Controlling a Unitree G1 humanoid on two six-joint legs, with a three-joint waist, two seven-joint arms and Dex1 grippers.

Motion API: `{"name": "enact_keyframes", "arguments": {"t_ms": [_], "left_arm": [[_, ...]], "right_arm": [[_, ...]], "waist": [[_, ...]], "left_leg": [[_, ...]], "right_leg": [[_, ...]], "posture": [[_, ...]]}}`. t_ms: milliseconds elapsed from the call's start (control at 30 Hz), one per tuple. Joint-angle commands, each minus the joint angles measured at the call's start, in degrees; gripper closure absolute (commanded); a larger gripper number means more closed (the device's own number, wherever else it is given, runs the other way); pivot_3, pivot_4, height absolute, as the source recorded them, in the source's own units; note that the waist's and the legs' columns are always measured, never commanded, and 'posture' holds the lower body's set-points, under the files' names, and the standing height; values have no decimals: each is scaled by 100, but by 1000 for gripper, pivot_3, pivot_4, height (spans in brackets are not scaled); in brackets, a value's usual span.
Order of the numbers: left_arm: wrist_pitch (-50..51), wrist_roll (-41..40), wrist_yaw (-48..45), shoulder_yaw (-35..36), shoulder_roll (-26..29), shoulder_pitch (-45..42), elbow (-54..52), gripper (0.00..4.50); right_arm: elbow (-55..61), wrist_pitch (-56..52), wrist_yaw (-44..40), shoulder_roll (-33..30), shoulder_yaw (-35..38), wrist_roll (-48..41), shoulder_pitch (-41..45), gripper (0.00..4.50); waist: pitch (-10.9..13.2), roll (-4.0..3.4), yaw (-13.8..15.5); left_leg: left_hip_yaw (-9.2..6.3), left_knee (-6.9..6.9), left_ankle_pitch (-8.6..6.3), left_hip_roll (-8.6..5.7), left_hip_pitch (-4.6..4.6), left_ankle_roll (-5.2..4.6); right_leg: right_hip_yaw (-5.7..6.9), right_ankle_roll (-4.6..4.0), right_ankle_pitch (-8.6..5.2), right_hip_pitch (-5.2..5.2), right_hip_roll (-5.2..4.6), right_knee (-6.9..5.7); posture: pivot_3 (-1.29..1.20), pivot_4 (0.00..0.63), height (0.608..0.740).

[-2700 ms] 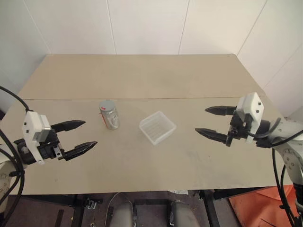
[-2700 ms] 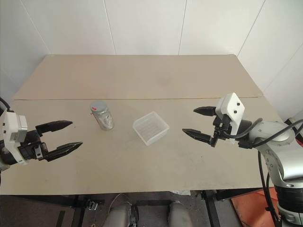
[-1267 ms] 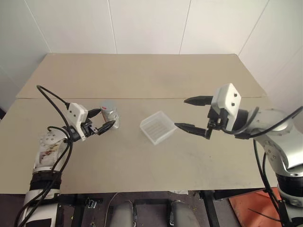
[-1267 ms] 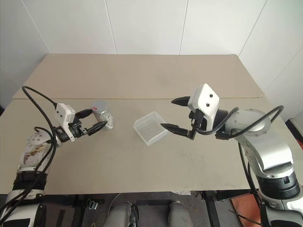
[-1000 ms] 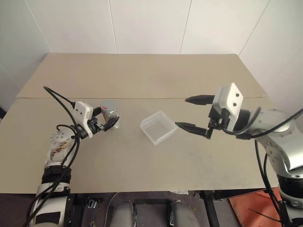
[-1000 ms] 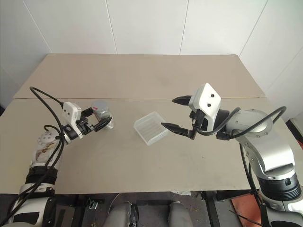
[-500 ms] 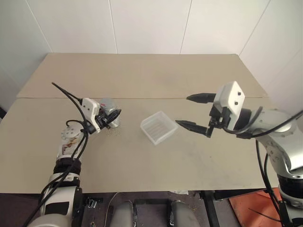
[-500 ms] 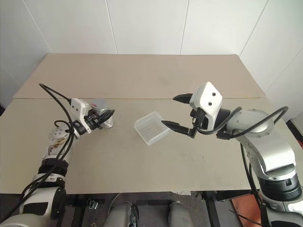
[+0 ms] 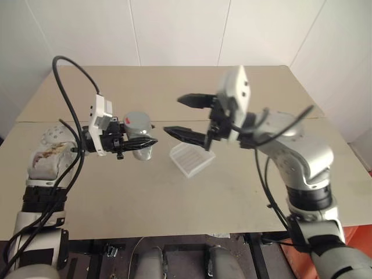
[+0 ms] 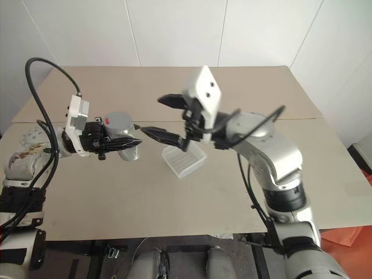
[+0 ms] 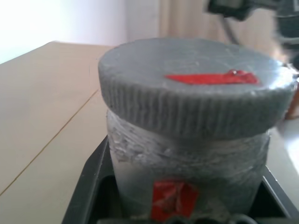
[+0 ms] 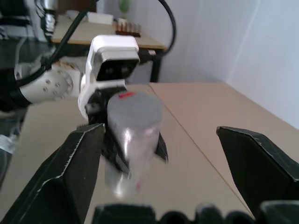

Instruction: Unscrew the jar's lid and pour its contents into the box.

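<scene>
My left gripper point(image 9: 146, 142) is shut on the jar point(image 9: 139, 146) and holds it upright above the table, left of centre. The grey lid point(image 9: 137, 121) with its red mark sits screwed on top and shows close up in the left wrist view as lid point(image 11: 194, 88) over jar body point(image 11: 187, 158). I cannot make out the contents through the silvery wall. My right gripper point(image 9: 172, 114) stands open just right of the lid, pointing at it, apart from it. The clear ribbed box point(image 9: 195, 161) lies on the table below the right gripper, partly behind its lower finger.
The tan table point(image 9: 174, 197) has a seam point(image 9: 52, 121) running across behind the jar. White walls close off the far side. The right forearm point(image 9: 279, 136) reaches across above the table's right half.
The left gripper has closed on the jar and lifted it off the table, up and toward the middle. The open right gripper has swung left to beside the lid.
</scene>
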State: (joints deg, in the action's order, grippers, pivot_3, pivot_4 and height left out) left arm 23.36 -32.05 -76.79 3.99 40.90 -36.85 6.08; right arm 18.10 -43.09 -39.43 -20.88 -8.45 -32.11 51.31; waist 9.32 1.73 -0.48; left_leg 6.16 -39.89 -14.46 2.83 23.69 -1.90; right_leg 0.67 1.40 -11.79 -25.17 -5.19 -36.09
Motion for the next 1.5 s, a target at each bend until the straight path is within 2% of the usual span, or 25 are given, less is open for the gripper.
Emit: {"name": "enact_keyframes", "arguments": {"t_ms": [33, 200, 367, 467, 600, 633, 800, 1033, 1100, 1167, 1233, 1333, 1400, 1433, 1500], "left_arm": [[45, -197, -72, -41, -290, -448, 54, 2576], [-227, -49, -217, -193, -615, -692, 320, 2576], [-324, 2, -275, -211, -700, -728, 404, 2576], [-340, 6, -318, -205, -697, -720, 410, 2576], [-330, -13, -305, -167, -691, -761, 450, 2576], [-337, -8, -313, -166, -685, -777, 465, 2576], [-317, -79, -507, -179, -675, -922, 487, 2576], [206, -745, -1539, -398, -399, -1159, -59, 2576], [278, -1004, -1571, -538, -244, -1148, -294, 2576], [265, -1155, -1571, -640, -136, -1117, -451, 2576], [238, -1234, -1571, -694, -68, -1088, -504, 2576], [177, -1052, -1570, -593, -110, -1023, -359, 2576], [148, -930, -1558, -528, -126, -1002, -222, 2576], [117, -871, -1553, -495, -124, -983, -146, 2576], [51, -750, -1490, -430, -102, -937, 35, 2576]], "right_arm": [[-299, -275, 292, 324, -33, 34, 555, 0], [-374, -539, 346, 437, -236, 103, 651, 0], [-461, -582, 376, 493, -250, 164, 661, 0], [-524, -574, 330, 499, -233, 165, 674, 557], [-588, -608, 156, 438, -243, 131, 685, 1747], [-615, -600, 94, 423, -256, 124, 686, 1752], [-988, -275, -587, 416, -244, -13, 744, 1752], [-2805, 1307, -3944, 415, -378, -212, 1352, 1752], [-3279, 1580, -4681, 449, -501, -112, 1612, 1752], [-3675, 1795, -5081, 532, -555, 1, 1803, 1752], [-3956, 1979, -5223, 625, -557, 113, 1908, 1752], [-4132, 2287, -4659, 788, -409, 364, 1868, 1752], [-3994, 2156, -4266, 767, -255, 357, 1775, 988], [-3883, 2115, -4096, 728, -166, 357, 1708, 788], [-3508, 1989, -3694, 571, 24, 377, 1500, 99]], "waist": [[0, 0, 27], [0, 0, 12], [0, 0, -37], [0, 0, -52], [0, 0, -42], [0, 0, -41], [0, 0, -33], [1, -1, -43], [1, -2, -61], [2, -3, -70], [2, -3, -69], [2, -4, -52], [2, -4, -31], [2, -4, -16], [2, -4, 3]], "left_leg": [[-1, -5, 0, -1, 7, 0], [-1, -2, -3, -1, 13, -5], [-2, 3, -3, -1, 17, -7], [-2, 4, -4, 0, 17, -7], [-4, 4, -4, 0, 17, -7], [-4, 4, -4, 0, 17, -7], [-4, 4, -4, -1, 17, -7], [-3, 5, -5, 0, 17, -9], [-4, 5, -5, 2, 16, -10], [-7, 7, -5, 3, 16, -9], [-9, 7, -5, 3, 15, -9], [-8, 6, -4, 3, 15, -8], [-7, 5, -4, 2, 15, -7], [-7, 5, -4, 2, 16, -7], [-7, 4, -4, -1, 18, -6]], "right_leg": [[3, 0, 0, -3, 0, 0], [6, 1, 1, -1, 1, -2], [6, 2, 2, -3, 2, -2], [6, 3, 2, -4, 2, -3], [6, 3, 2, -5, 2, -3], [5, 4, 2, -5, 1, -2], [5, 4, 2, -5, 2, -1], [6, 6, 3, -3, 5, 2], [3, 6, 3, -4, 7, 1], [2, 6, 3, -6, 8, -2], [3, 6, 3, -5, 9, -3], [5, 6, 3, -5, 8, -7], [5, 6, 3, -5, 6, -7], [6, 6, 3, -5, 5, -7], [9, 6, 3, -4, 2, -5]], "posture": [[0, 150, 740], [0, 150, 740], [0, 150, 740], [0, 150, 740], [0, 150, 740], [0, 150, 740], [0, 150, 740], [0, 150, 740], [0, 150, 740], [0, 150, 740], [0, 150, 740], [0, 150, 740], [0, 150, 740], [0, 150, 740], [0, 150, 740]]}}
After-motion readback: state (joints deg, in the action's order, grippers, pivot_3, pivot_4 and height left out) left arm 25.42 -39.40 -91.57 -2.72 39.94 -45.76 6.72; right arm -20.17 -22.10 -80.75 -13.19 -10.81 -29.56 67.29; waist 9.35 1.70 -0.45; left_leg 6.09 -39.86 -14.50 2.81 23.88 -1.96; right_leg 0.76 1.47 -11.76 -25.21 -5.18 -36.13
